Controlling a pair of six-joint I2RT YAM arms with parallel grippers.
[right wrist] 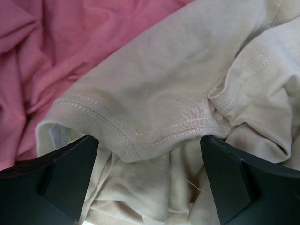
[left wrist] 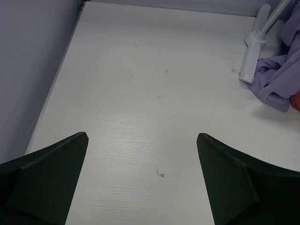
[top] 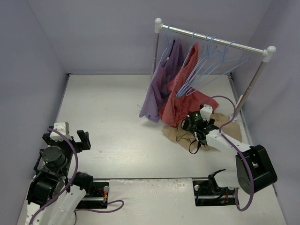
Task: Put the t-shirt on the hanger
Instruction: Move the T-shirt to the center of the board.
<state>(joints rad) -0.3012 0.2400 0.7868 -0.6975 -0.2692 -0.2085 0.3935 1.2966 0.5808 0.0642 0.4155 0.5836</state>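
My right gripper point(right wrist: 147, 140) hangs spread wide over the t-shirt point(right wrist: 154, 79) beside the red shirt point(right wrist: 51, 42), center-right in the top view; my left gripper point(top: 66, 139), equally spread, sits lower left.

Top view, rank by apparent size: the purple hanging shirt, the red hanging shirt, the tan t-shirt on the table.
1. Tied, look about alike: purple fabric shirt, coral-red fabric shirt.
2. Smallest showing: tan wrinkled t-shirt, partly hidden by the right arm.
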